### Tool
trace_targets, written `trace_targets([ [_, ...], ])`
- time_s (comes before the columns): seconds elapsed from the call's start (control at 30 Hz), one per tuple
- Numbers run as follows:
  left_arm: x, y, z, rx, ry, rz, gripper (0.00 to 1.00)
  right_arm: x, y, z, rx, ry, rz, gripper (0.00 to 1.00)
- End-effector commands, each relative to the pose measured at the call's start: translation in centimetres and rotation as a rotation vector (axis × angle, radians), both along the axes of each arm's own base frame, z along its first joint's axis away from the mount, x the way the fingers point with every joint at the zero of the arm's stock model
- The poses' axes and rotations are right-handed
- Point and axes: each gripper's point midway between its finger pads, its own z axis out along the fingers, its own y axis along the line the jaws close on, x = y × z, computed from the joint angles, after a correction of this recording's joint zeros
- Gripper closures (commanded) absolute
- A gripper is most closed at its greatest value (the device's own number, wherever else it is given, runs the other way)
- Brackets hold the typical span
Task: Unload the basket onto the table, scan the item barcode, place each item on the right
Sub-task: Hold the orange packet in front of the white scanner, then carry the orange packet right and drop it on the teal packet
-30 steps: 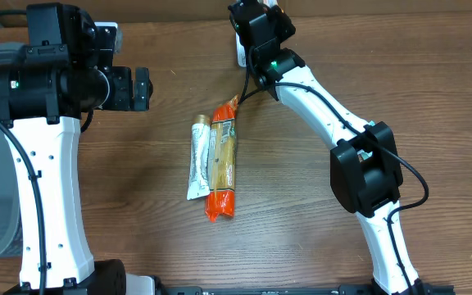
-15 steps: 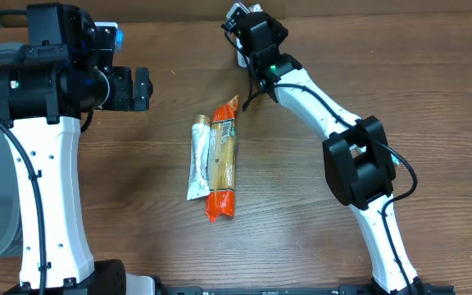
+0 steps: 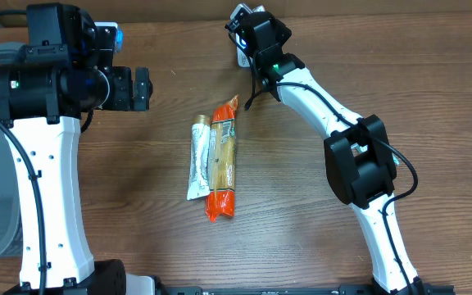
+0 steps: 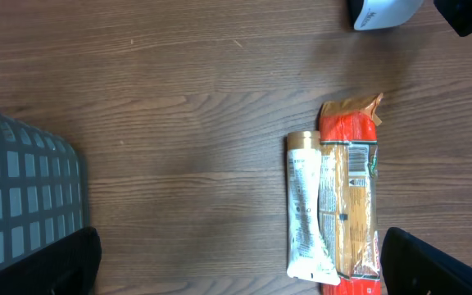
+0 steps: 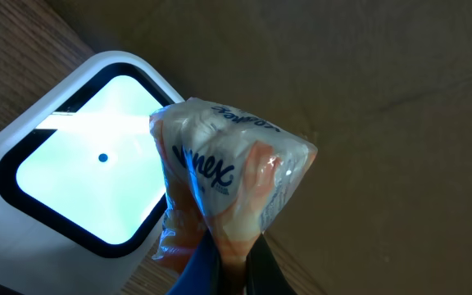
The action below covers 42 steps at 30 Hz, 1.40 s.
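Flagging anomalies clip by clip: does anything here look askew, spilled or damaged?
Nothing spilled or damaged. The only oddity: the right gripper pinches the tissue pack by one crumpled corner, so it sits tilted before the lit scanner.

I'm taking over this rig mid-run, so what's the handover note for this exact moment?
Grippers: left gripper open and empty, off to its side; right gripper shut on the tissue pack.
Things: tissue pack is held in front of the scanner, whose window is lit. The white tube and orange packet lie side by side between the arms.
Done: pack picked up and presented.
Left: confirm the scan; no barcode visible. Likely the other two next.
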Motion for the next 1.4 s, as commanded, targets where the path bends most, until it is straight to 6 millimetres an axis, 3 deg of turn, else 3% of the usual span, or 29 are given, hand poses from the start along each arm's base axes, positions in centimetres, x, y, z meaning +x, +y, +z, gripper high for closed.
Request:
trace_targets([
  [0.0, 0.1, 0.1, 0.6, 0.010, -0.021, -0.007, 0.00, 0.1, 0.3, 0.6, 0.014, -0.012, 0.008, 0.96],
  [0.6, 0.1, 0.1, 0.6, 0.010, -0.021, -0.007, 0.00, -0.2, 0.2, 0.4, 0.011, 0.010, 0.006, 0.96],
  [0.73, 0.1, 0.1, 0.6, 0.010, -0.021, -0.007, 0.00, -0.7, 0.5, 2.5, 0.112, -0.004, -0.010, 0.96],
  [0.87, 0.1, 0.1, 0.6, 0.010, -0.021, -0.007, 0.00, -1.9, 1.2, 6.6, 0.245, -0.009, 0.018, 0.96],
  [1.0, 0.1, 0.1, 0.6, 0.010, -0.021, -0.007, 0.00, -4.5, 1.5, 12.2, 0.443, 0.005, 0.029, 0.96],
  [1.17, 0.1, 0.1, 0.6, 0.010, -0.021, -0.007, 0.00, -11.0, 2.9, 18.2, 0.803, 0.193, 0.097, 0.96],
  [1.23, 0.1, 0.1, 0.6, 0.010, -0.021, -0.007, 0.00, -13.8, 2.3, 19.5, 0.893, 0.287, 0.082, 0.97],
  [1.37, 0.1, 0.1, 0.6, 0.010, -0.021, -0.007, 0.00, -19.5, -2.8, 18.6, 0.852, 0.467, -0.080, 0.96],
])
